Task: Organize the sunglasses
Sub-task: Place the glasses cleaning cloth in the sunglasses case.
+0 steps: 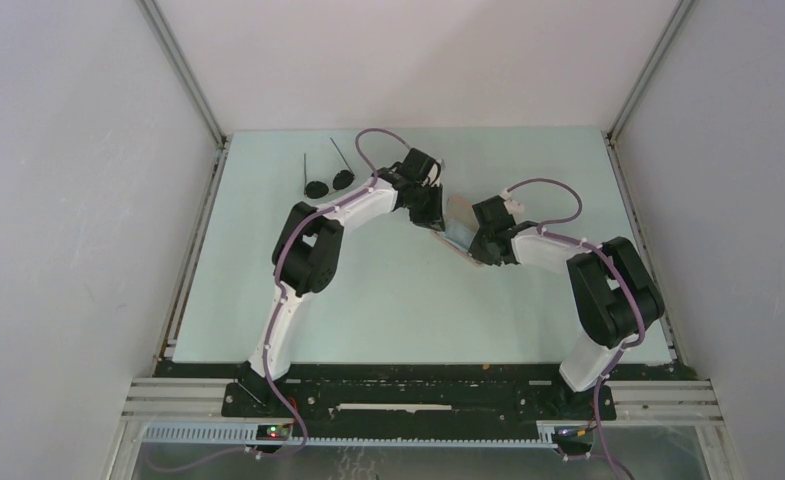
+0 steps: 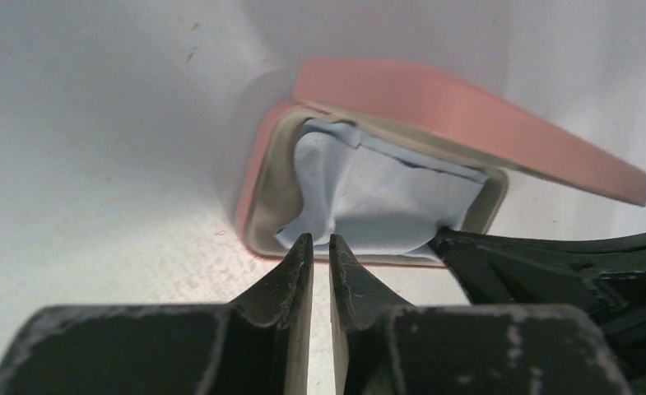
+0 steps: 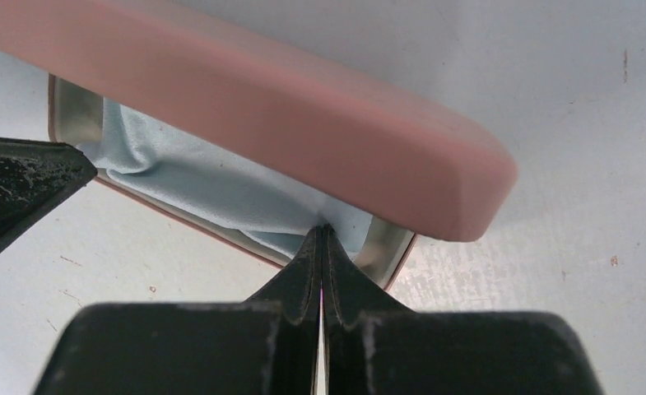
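Observation:
The sunglasses (image 1: 328, 183) lie at the back left of the table, their thin arms pointing away, apart from both grippers. A pink case (image 1: 457, 228) stands open mid-table, its lid (image 3: 262, 99) raised over a light blue cloth (image 2: 385, 197) in the base. My left gripper (image 2: 320, 239) is at the cloth's near edge, its jaws a narrow gap apart with nothing seen between them. My right gripper (image 3: 323, 230) is shut on the cloth (image 3: 204, 185) at the case's rim, where the fabric puckers into the tips.
The two grippers face each other across the case, a finger of the right one (image 2: 550, 263) showing in the left wrist view. White walls with metal rails (image 1: 183, 270) bound the table on the left, right and back.

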Tool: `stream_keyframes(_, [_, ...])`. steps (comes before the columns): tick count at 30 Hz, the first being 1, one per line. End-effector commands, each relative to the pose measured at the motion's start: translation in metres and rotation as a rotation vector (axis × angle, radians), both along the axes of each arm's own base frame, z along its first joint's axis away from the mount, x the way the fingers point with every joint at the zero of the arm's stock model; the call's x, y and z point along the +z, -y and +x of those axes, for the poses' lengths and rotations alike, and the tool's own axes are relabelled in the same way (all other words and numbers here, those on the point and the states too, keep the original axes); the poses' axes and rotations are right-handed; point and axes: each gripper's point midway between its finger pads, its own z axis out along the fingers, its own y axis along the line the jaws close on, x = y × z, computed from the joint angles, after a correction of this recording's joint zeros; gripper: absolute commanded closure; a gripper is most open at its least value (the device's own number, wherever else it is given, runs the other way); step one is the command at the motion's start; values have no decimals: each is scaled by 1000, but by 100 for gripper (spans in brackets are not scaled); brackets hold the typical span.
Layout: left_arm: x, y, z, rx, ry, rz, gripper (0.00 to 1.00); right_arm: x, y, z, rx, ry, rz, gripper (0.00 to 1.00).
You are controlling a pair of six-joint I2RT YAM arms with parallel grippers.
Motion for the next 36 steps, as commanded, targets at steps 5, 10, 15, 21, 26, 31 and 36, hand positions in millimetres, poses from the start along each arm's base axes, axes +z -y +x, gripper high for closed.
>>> stream_keyframes(5, [50, 24, 0, -17, 39, -188, 84, 34, 6, 5, -7, 81, 7, 98])
stream_keyframes(10, [23, 12, 9, 7, 43, -84, 85, 38, -4, 9, 7, 100, 47, 97])
stream_keyframes(15, [5, -2, 16, 40, 62, 9, 85, 21, -12, 8, 27, 55, 39, 98])
stream_keyframes(21, [-2, -9, 15, 42, 62, 47, 85, -3, 0, -2, 6, -18, -27, 98])
stream_keyframes(26, [4, -5, 14, 37, 55, 24, 86, 14, -1, 1, 14, 20, -12, 98])
stream_keyframes(31, [45, 0, 13, 36, 129, -43, 85, 52, -5, 12, 17, 107, 22, 97])
stream_keyframes(36, [61, 15, 9, 31, 139, -162, 83, 77, -1, 18, -3, 172, 37, 96])
